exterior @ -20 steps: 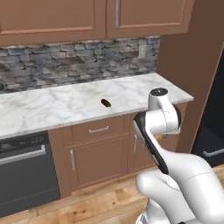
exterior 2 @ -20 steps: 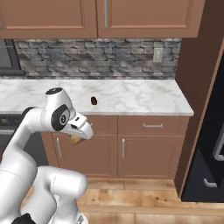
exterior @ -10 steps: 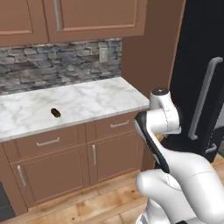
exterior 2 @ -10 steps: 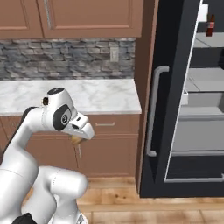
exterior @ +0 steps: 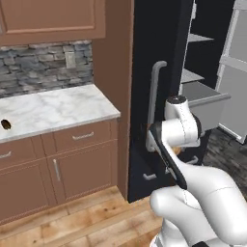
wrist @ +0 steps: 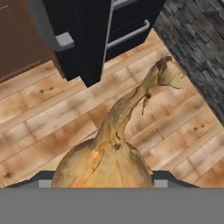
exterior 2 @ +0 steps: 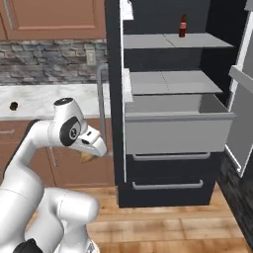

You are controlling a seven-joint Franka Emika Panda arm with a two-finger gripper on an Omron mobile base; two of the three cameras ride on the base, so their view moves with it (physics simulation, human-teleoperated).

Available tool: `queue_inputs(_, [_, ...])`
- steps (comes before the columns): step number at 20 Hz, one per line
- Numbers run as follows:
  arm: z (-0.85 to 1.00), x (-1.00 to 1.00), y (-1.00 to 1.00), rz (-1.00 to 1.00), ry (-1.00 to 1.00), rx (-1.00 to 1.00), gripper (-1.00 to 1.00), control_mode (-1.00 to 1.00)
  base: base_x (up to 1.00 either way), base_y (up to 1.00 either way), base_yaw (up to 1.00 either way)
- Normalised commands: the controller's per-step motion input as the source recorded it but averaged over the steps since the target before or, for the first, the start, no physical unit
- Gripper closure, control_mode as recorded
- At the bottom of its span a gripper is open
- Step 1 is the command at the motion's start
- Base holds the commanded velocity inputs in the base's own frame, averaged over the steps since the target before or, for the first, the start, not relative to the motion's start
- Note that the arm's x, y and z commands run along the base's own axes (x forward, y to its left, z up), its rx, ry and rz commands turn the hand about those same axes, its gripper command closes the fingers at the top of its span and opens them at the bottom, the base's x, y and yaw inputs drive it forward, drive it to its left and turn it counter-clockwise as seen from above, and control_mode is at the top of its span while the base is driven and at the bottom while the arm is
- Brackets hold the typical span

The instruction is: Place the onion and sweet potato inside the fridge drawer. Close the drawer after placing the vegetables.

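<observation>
Onion in the jaws, open fridge drawer off at two o'clock

You've got the onion point(wrist: 109, 153) clamped in the gripper point(exterior 2: 89, 154), jaws closed tight on the bulb, stalk tip pointing away over the wood floor point(wrist: 52, 127). In the right base view the gripper hangs low by the cabinet fronts, and the fridge drawer point(exterior 2: 178, 131) stands pulled out at about two o'clock from it, higher up, open top facing up. Between them stands the edge of the fridge door with its grey handle point(exterior 2: 101, 108), so I judge you must swing round that and lift over the drawer's front wall. The sweet potato point(exterior: 6, 124) waits on the marble counter point(exterior: 58, 108), far off at nine o'clock.
</observation>
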Motion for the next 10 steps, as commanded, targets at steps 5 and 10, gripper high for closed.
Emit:
queue_inputs(5, [0.00, 0.00, 0.00, 0.00, 0.00, 0.00, 1.00, 1.00, 0.41, -1.00, 0.00])
queue_inputs(10, [0.00, 0.00, 0.00, 0.00, 0.00, 0.00, 1.00, 1.00, 0.51, -0.91, 0.05])
